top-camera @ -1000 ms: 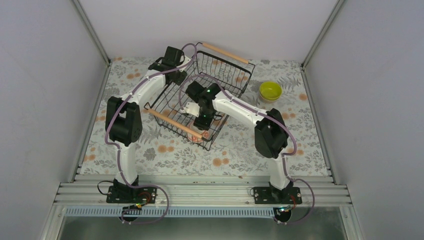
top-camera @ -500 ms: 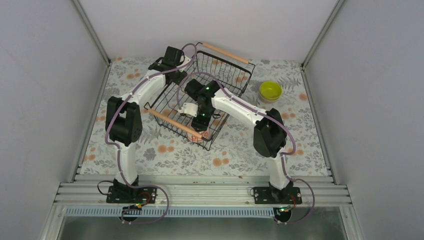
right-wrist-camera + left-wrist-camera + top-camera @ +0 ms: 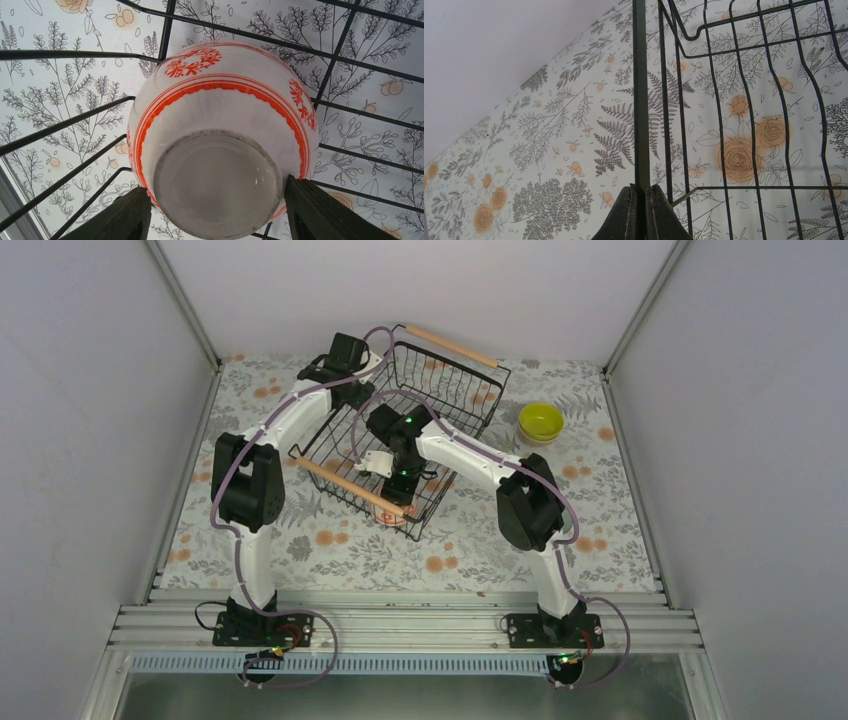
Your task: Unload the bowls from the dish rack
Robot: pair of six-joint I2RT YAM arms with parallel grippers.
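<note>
The black wire dish rack [image 3: 452,390] stands at the table's far middle, with wooden handles at its far end [image 3: 450,345] and near end [image 3: 350,490]. My left gripper [image 3: 335,365] is shut on the top rim wire of the rack's left side, which is pinched between its fingertips [image 3: 641,200]. My right gripper [image 3: 400,485] reaches down inside the rack. It is open, with one finger [image 3: 120,220] on each side of the pinkish bowl [image 3: 220,140]. The bowl has red-orange bands and lies bottom-up on the rack floor. A yellow-green bowl [image 3: 541,421] sits on the table to the right of the rack.
The table has a floral cloth [image 3: 330,540] and is closed in by grey walls on the left, back and right. The rack's wire sides [image 3: 60,125] close in around my right gripper. Something pale shows under the yellow-green bowl, but I cannot tell what it is.
My right arm has shifted slightly left and deeper into the rack, over the patterned bowl. My left arm and the rack have not moved.
</note>
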